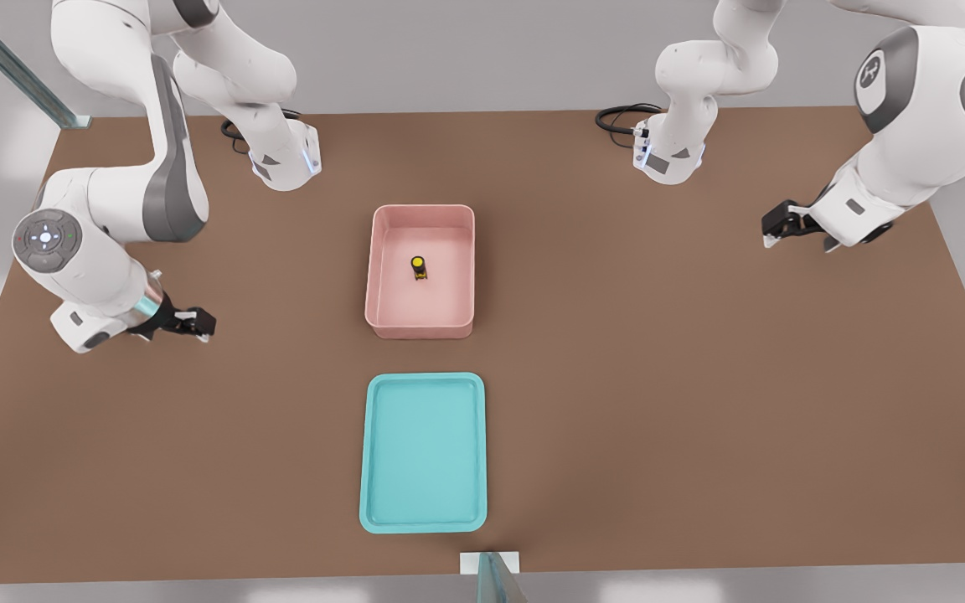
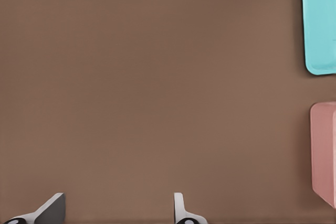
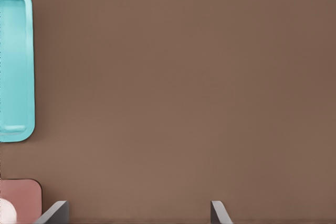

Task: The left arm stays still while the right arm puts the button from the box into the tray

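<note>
Pincer (image 1: 200,323) (image 3: 139,214) hangs wide open and empty over bare counter (image 1: 658,402), well to the front view's left of the box (image 1: 382,251). Button (image 1: 419,267) sits near the box's middle, clear of the walls. Prob. light, rigid, smooth-capped and tiny, so pinch the black body from above. Box walls limit side approach. Tray (image 1: 375,452) lies just beside the box, nothing btwn.
</note>
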You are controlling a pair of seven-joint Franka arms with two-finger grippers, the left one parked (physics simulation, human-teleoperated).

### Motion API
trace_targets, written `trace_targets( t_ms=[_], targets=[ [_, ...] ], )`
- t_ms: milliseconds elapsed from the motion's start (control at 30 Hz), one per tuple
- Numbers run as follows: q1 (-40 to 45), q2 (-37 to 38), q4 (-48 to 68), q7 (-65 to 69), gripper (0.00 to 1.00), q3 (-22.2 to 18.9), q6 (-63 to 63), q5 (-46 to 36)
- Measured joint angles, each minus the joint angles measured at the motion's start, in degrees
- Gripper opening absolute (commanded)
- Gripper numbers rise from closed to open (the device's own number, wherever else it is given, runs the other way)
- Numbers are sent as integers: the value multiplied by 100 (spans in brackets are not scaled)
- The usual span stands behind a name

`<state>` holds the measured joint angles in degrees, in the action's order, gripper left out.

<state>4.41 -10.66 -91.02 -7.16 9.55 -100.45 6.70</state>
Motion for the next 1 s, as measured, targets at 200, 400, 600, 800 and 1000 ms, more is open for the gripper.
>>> trace_targets(
  t_ms=[200, 400, 600, 800, 1000],
  targets=[
    [-975, -94, -1116, -161, 100, 1212, -500, -33],
    [-1502, -219, -2129, -1061, 100, 2359, -1353, 75],
    [-1564, -280, -3240, -2040, 100, 2687, -2410, 236],
    [-1590, -726, -3747, -2802, 100, 2699, -3382, 704],
    [-1533, -970, -3958, -3362, 100, 2629, -3871, 1205]
  ],
)
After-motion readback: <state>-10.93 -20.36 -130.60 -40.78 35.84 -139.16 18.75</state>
